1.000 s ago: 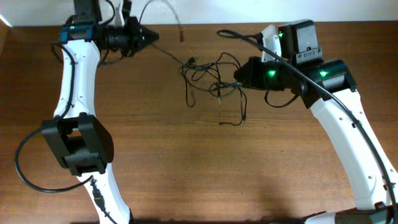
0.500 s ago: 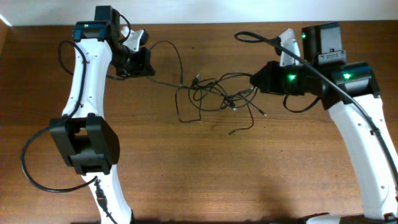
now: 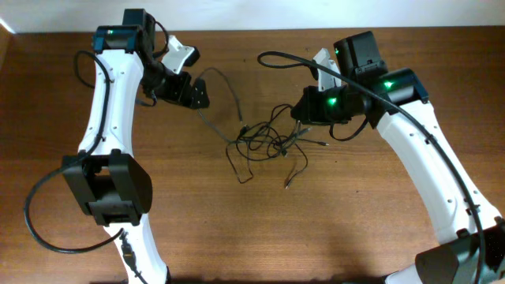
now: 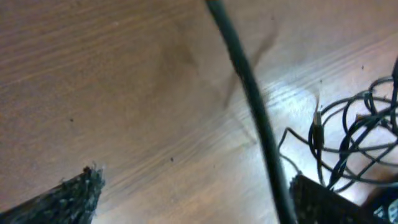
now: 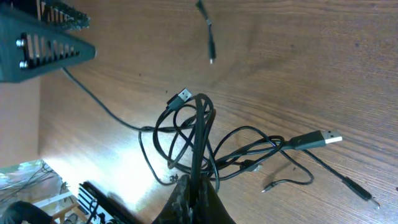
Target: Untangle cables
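Honestly, this looked like the pull-apart step to me, caught at a re-grip. The cables [image 3: 264, 140] hung as a loose clump above the middle of the table [image 3: 237, 237], between the two arms, with a few tails trailing out toward the robot's side. The right gripper [image 5: 194, 190] was clenched on a bundle of loops at the clump's right edge, so that side was anchored. The left gripper [image 4: 193, 190] had its jaws wide apart and gripped nothing. One strand [image 4: 245, 93] ran through the gap, close to one finger, and I couldn't tell whether it touched.

Next move, my guess: the left one would need to pick a single strand, close on it and draw it slowly away from the right, with the right holding firm. Grabbing two cords at once would probably just tighten things.

Hard-to-read stuff: the left wrist view was blurry and cut off most of the clump. From above, the right fingertips were tucked under the arm's body. A USB plug [image 5: 318, 137] showed clearly, but which cord it belonged to, how many cords there were and where they actually crossed, no idea.
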{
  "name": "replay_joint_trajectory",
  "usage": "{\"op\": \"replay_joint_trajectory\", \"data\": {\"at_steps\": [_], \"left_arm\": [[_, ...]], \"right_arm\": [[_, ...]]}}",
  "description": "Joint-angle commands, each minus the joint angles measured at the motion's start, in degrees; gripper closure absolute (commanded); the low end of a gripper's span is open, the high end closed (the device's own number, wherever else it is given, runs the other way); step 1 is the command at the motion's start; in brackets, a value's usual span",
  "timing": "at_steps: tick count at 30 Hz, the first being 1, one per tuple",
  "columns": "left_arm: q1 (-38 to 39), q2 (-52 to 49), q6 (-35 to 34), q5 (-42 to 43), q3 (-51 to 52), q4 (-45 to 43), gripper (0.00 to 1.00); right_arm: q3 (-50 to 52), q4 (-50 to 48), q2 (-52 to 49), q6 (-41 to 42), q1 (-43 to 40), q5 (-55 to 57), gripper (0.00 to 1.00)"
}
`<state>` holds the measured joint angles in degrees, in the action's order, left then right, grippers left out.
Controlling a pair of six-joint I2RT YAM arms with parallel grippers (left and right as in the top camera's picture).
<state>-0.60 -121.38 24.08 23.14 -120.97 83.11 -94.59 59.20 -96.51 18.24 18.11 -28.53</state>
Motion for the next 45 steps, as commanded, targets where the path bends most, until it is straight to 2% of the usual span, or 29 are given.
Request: {"op": "replay_joint_trajectory", "data": {"at_steps": [1,2,5,8,9,10,13,17,20,23,28,32,34,38,45], "left_arm": [[0.1,2.1,18.8,7.1,-0.3,4.0,0.00],[0.1,2.1,22.2,12.1,-0.3,4.5,0.00],[0.0,2.1,22.6,21.5,-0.3,3.5,0.02],[0.0,2.1,22.8,29.4,-0.3,2.1,0.16],[0.0,2.1,22.7,29.2,-0.3,2.0,0.24],[0.0,2.1,22.4,29.2,-0.3,2.5,0.27],[0.9,2.1,20.4,29.7,-0.2,2.7,0.29],[6.2,0.6,19.4,29.7,-0.1,1.0,0.33],[9.9,-2.5,13.1,29.7,0.0,-2.1,0.38],[12.7,-5.2,12.7,31.2,0.0,-2.7,0.38],[13.4,-6.2,12.7,32.8,0.0,-4.1,0.37],[13.5,-7.5,12.7,39.2,0.0,-5.5,0.37],[13.7,-10.4,12.7,46.2,0.0,-6.5,0.38],[14.6,-13.7,12.7,55.6,0.0,-10.4,0.40],[19.3,-13.9,12.5,56.6,0.0,-22.1,0.51]], "right_arm": [[-0.1,-0.2,-0.2,-0.2,0.4,-0.2,0.96],[-0.1,-0.2,-0.2,-0.2,0.4,-0.2,0.96],[-0.1,0.3,-0.2,-0.2,0.4,-0.2,0.96],[-0.1,0.2,-0.2,-0.2,0.4,-0.2,0.96],[-0.1,0.2,-0.2,-0.2,0.4,-0.2,0.96],[-0.1,0.3,-0.2,-0.2,0.4,-0.2,0.96],[-0.1,0.2,-0.2,-0.2,0.4,-0.2,0.96],[-0.1,0.2,-0.2,0.2,0.3,-0.7,0.96],[-0.1,0.1,-0.2,0.7,0.2,-1.3,0.96],[-0.2,-1.3,-0.2,1.7,-0.2,-3.6,0.96],[-0.3,-7.3,-0.2,5.1,-5.3,-13.9,0.96],[-0.2,-15.5,-0.2,10.8,-9.0,-21.4,0.96],[-0.2,-19.2,-0.2,12.8,-9.5,-23.8,0.96],[-0.2,-19.4,-0.2,13.6,-9.5,-23.8,0.96],[-0.2,-19.4,-0.2,13.6,-9.5,-25.1,0.96]]}}
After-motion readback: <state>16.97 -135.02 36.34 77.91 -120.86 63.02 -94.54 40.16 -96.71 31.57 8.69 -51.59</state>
